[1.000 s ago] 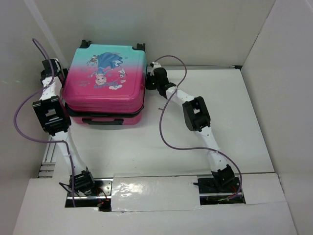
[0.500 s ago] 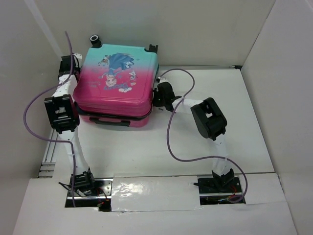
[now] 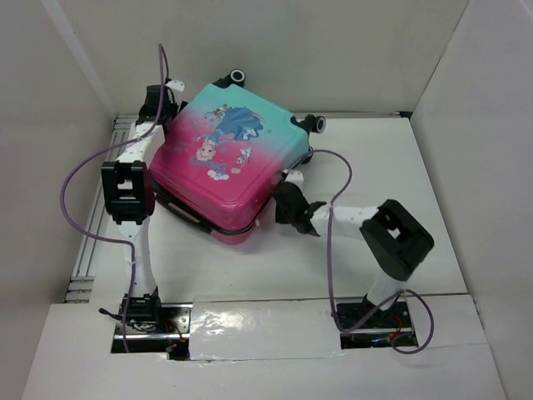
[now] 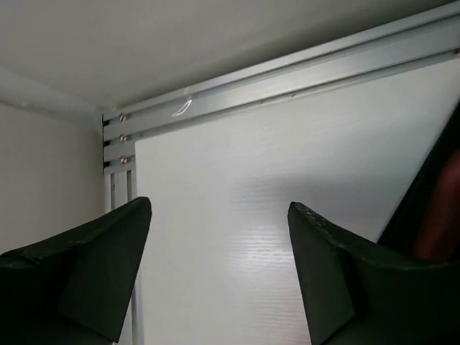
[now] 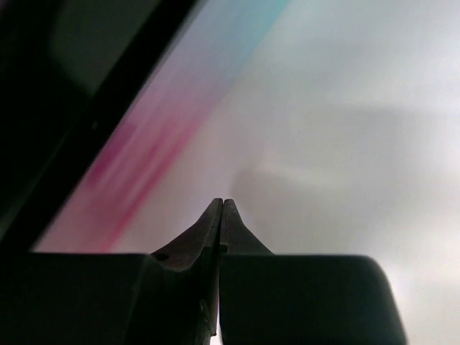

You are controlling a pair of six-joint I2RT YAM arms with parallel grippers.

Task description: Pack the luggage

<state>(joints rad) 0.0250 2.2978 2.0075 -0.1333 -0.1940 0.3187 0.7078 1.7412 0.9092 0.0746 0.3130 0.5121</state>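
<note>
Closed luggage lying flat and skewed on our white bench

We see the smooth bench (image 3: 400, 192) carrying the glossy, round-cornered hard-shell luggage (image 3: 225, 167) at its far left, pink fading to teal. Our left end effector (image 4: 219, 208) gapes empty by its far-left corner; our right end effector (image 5: 221, 205) is pinched closed just beside its near-right edge.

White table (image 3: 400, 158) with a metal rail (image 3: 82, 275) along its left edge (walls (image 3: 333, 50) white too).

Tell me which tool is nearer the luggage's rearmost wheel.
Left. The left tool is beside the luggage's far-left corner, close to that wheel; the right tool is at its near-right side, farther away.
</note>
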